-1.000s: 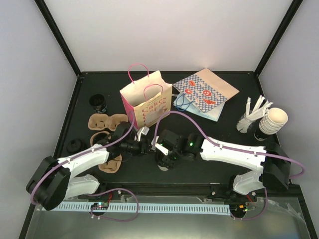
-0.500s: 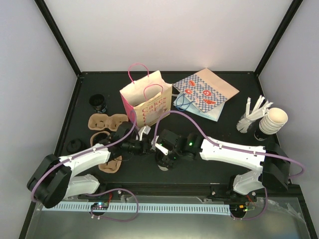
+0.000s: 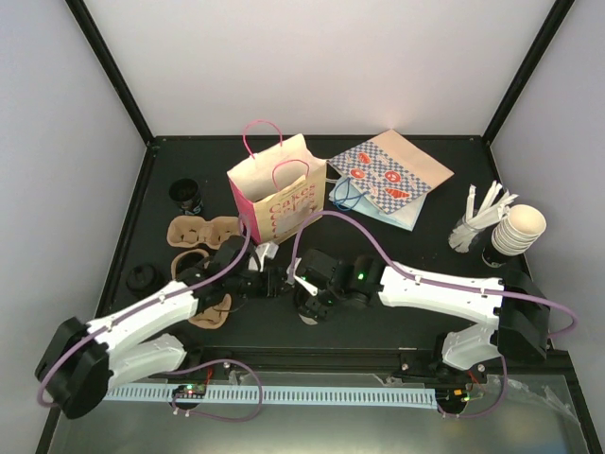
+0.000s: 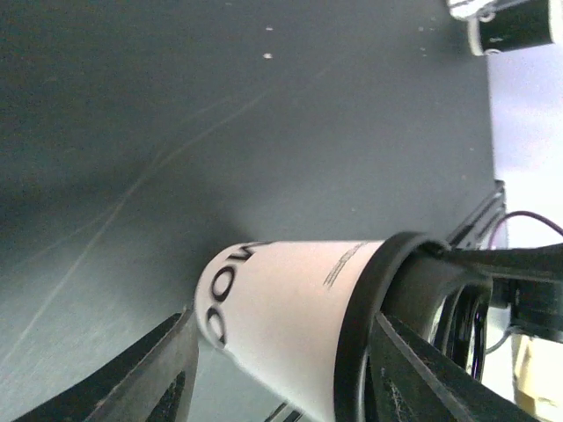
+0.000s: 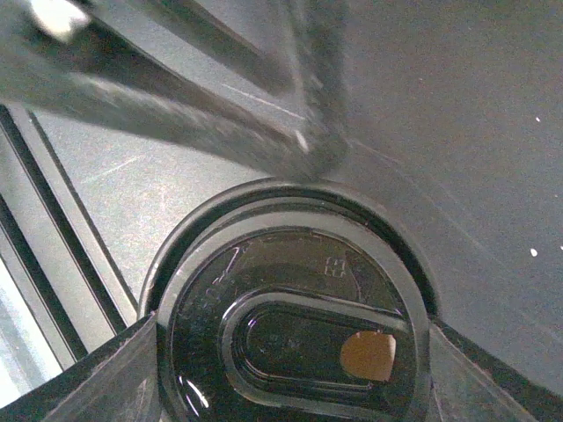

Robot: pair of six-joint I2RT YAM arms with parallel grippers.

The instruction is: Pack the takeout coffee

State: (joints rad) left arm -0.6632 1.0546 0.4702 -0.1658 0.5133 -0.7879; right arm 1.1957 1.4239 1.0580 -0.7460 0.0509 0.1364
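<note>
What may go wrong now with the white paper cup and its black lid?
The right gripper grips only the black plastic lid; lifting might pull it off the white paper cup.
The left gripper flanks the cup; a hard squeeze could crush it and spill through the open sip hole.

Takeout coffee (image 4: 281,308): matt white paper wall, dark print.
Lid (image 5: 290,338): glossy black plastic, catching reflections.
Tabletop (image 4: 220,132): matt black sheet, finely scratched, flecked with pale specks.
Pink bag (image 3: 274,194): smooth paper, cord handles.
Cup carrier (image 3: 194,230): rough brown moulded pulp.
Left arm (image 3: 151,307): smooth white plastic shell.
</note>
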